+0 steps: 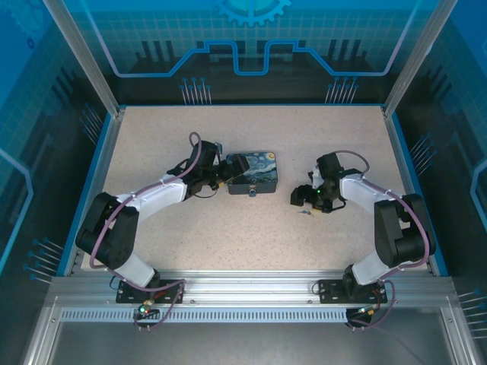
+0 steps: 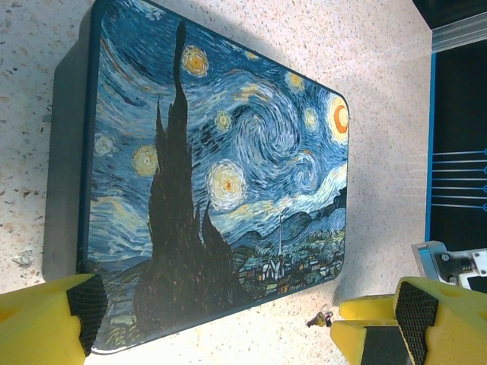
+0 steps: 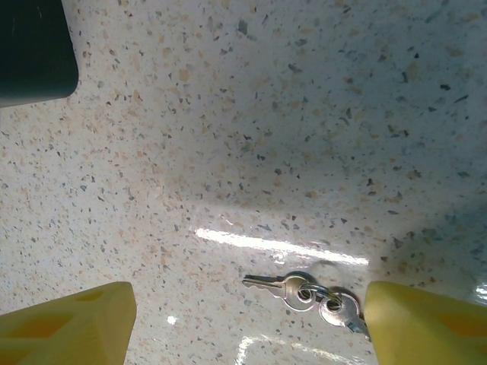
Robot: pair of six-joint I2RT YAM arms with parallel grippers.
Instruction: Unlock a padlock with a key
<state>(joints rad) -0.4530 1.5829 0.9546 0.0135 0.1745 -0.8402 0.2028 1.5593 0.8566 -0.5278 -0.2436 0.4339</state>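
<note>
The key (image 3: 268, 284) is a thin grey metal one, joined by a small ring to a second key (image 3: 340, 310). Both lie flat on the speckled table between the yellow fingers (image 3: 68, 323) of my right gripper (image 3: 247, 323). That gripper is open and low over them, and its right finger stands against the second key. From above, the keys (image 1: 307, 215) show just in front of my right gripper (image 1: 301, 196). The tiny padlock (image 2: 321, 319) hangs on the latch at the middle of the box's front side, near my open left gripper (image 2: 228, 334). From above the padlock (image 1: 251, 192) is a speck.
A dark-blue box (image 1: 256, 171) printed with a swirly night-sky painting lies flat mid-table, and my left gripper (image 1: 222, 172) hovers at its left end. The box's corner (image 3: 34, 46) is to the upper left in the right wrist view. A blue frame borders the table (image 1: 228, 243).
</note>
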